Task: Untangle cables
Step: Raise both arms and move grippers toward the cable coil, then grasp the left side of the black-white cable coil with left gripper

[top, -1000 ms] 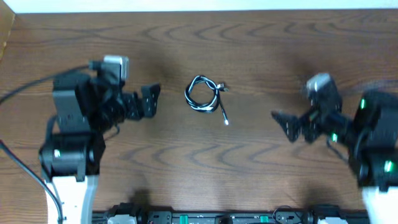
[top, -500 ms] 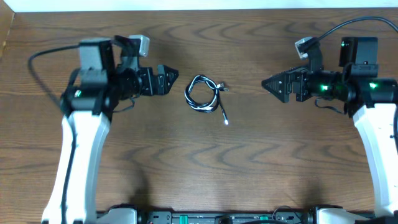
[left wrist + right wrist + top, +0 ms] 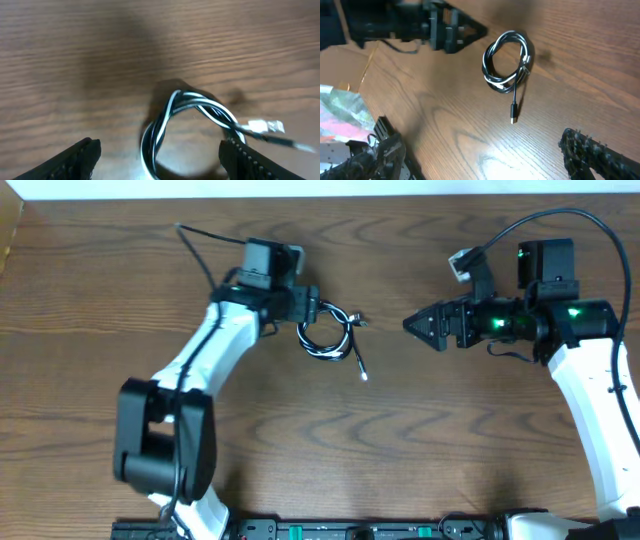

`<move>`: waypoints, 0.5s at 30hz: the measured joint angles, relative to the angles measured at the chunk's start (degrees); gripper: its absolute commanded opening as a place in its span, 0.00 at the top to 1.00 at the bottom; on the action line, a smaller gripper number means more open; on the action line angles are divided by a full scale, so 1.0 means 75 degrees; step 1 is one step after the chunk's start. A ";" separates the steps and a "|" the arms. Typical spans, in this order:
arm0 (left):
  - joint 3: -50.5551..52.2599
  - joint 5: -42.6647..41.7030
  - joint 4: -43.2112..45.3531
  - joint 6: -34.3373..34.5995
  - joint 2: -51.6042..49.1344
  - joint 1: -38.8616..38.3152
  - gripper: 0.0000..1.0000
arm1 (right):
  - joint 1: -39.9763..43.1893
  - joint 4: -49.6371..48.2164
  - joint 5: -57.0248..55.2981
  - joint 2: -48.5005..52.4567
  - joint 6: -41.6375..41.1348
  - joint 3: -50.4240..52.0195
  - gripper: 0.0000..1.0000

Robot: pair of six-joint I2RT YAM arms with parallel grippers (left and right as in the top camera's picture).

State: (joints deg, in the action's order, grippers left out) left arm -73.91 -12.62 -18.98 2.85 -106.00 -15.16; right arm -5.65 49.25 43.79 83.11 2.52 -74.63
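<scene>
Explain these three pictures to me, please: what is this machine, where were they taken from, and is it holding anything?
Two robot arms stand at a wooden table, each ending in a two-fingered pincer. The wide picture looks down from a camera above. The other two come from a small camera on each wrist, so each shows its own fingers at the lower edge. On the table lies one small coil of thin cables, black and white wound together, with a plug end sticking out. The left pincer is open still a little way above the coil. The right pincer is open and well apart from it. Nothing is held.
</scene>
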 measured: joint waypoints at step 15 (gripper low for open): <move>0.0000 0.1498 0.1000 -0.0038 -0.1291 -0.0396 0.59 | -0.0181 0.0006 -0.0679 0.0000 -0.0047 0.0000 0.06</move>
State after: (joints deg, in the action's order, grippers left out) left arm -73.91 -1.39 -11.49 2.57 -115.68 -18.13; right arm -7.01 49.30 38.70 83.11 2.17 -74.63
